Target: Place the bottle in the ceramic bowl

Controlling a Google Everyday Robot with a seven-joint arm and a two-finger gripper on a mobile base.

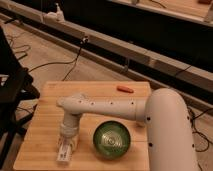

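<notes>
A green ceramic bowl (111,140) stands upright on the wooden table (45,120), near its front edge. My gripper (64,153) points down at the front left of the table, just left of the bowl and apart from it. My white arm (107,108) reaches across the table from the right, behind the bowl. I cannot make out a bottle; if there is one, it is hidden at or under the gripper.
A small orange object (125,89) lies near the table's back right edge. A dark chair or stand (12,85) is to the left of the table. Cables (55,64) run over the floor behind, below a long rail (125,52).
</notes>
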